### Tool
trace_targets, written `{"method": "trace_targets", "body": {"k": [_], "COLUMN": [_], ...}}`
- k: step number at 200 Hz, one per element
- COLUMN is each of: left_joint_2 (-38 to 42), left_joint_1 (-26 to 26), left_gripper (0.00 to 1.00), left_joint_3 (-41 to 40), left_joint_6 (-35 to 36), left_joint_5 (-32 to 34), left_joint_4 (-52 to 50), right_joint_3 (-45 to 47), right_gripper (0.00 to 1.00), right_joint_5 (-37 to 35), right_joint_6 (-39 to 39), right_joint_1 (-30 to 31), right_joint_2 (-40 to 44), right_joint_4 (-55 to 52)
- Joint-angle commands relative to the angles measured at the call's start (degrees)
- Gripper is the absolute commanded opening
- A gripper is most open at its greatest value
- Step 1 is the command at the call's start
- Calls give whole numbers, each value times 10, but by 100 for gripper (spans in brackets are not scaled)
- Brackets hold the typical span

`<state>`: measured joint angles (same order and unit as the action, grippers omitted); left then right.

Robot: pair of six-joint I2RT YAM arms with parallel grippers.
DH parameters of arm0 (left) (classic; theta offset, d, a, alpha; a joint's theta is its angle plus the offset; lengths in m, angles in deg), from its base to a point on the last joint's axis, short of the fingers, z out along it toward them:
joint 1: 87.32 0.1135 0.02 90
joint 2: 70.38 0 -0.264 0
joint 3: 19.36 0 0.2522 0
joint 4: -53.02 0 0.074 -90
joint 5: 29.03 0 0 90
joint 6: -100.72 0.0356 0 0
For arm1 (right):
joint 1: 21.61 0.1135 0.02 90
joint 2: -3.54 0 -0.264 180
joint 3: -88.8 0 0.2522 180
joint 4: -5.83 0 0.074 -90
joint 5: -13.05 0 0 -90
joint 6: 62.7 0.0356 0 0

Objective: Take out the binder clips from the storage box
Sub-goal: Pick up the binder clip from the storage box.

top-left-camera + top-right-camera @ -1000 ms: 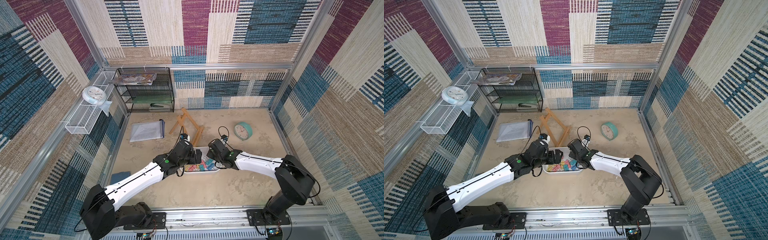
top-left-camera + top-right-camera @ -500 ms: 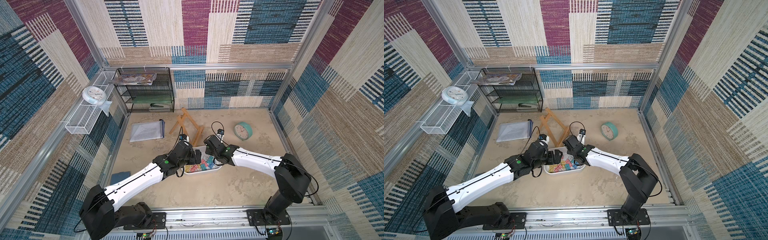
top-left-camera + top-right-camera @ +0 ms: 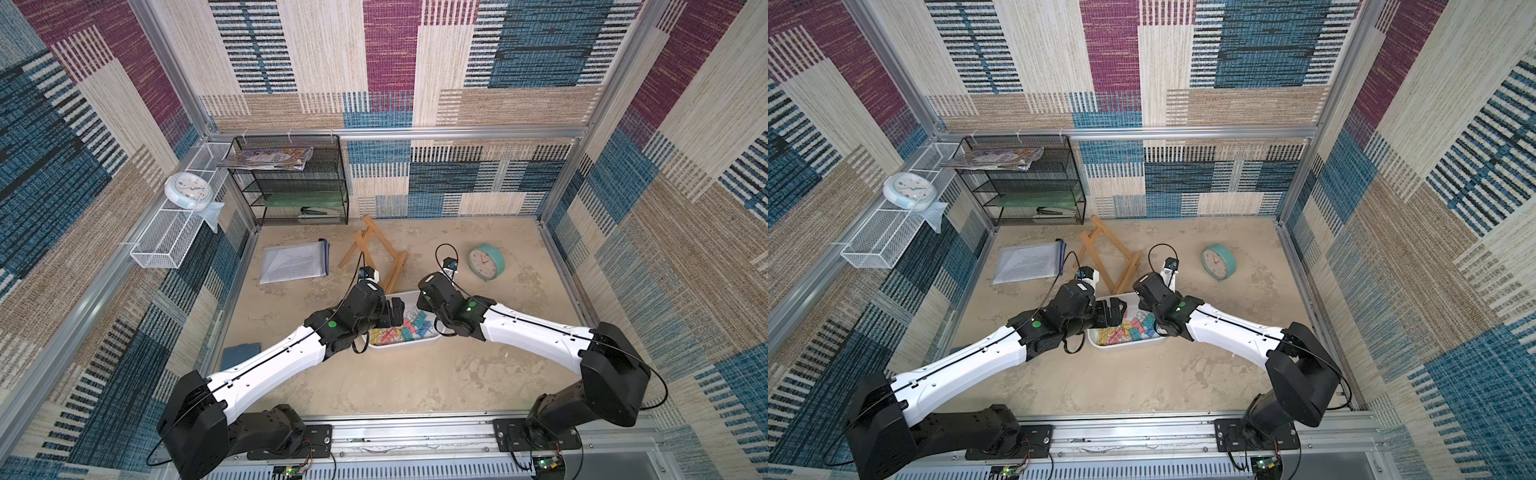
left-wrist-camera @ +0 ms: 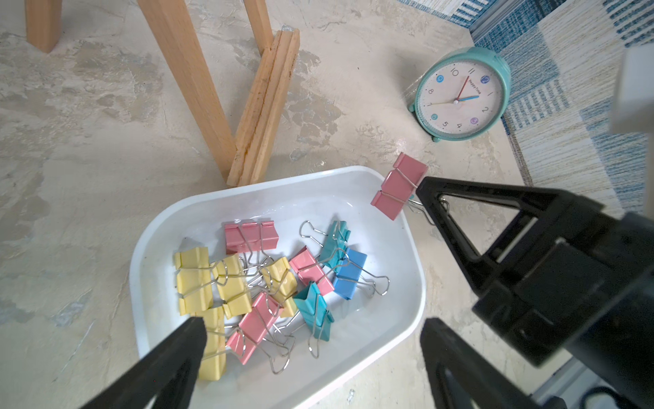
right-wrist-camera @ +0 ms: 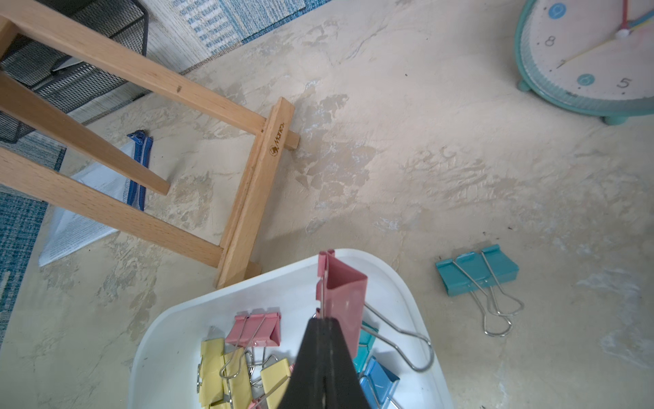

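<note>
Table is carrying the box, which is holding about a dozen clips. Left gripper is hovering over the box, jaws wide apart. Right gripper is pinching tight on a wire handle, dangling a pink clip above the box's corner. One teal clip is lying outside, near that corner. The carry is probably going best with the arm clearing the rim, moving smoothly toward the teal clip and lowering close to the table before releasing, since the pink clip is hanging free to swing.
</note>
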<state>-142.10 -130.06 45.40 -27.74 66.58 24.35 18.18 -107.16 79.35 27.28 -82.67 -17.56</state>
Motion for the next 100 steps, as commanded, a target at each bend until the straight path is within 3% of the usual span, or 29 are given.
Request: {"method": "trace_targets", "body": {"k": [1, 39, 100], "left_joint_2": [-4, -10, -61], "left_joint_1": [0, 0, 0], "left_gripper": [99, 99, 99], "left_joint_3": [5, 10, 49], "left_joint_6": [3, 4, -11], "left_joint_5": [-9, -16, -42], "left_joint_4": [18, 25, 35], "right_joint_3": [11, 20, 64], "right_gripper": [0, 0, 0], "right_joint_5": [-17, -14, -13], "right_joint_6": [-1, 6, 82], "right_joint_1": [1, 1, -14], "right_joint_2": [14, 30, 93], "right_joint_4": [31, 35, 71]}}
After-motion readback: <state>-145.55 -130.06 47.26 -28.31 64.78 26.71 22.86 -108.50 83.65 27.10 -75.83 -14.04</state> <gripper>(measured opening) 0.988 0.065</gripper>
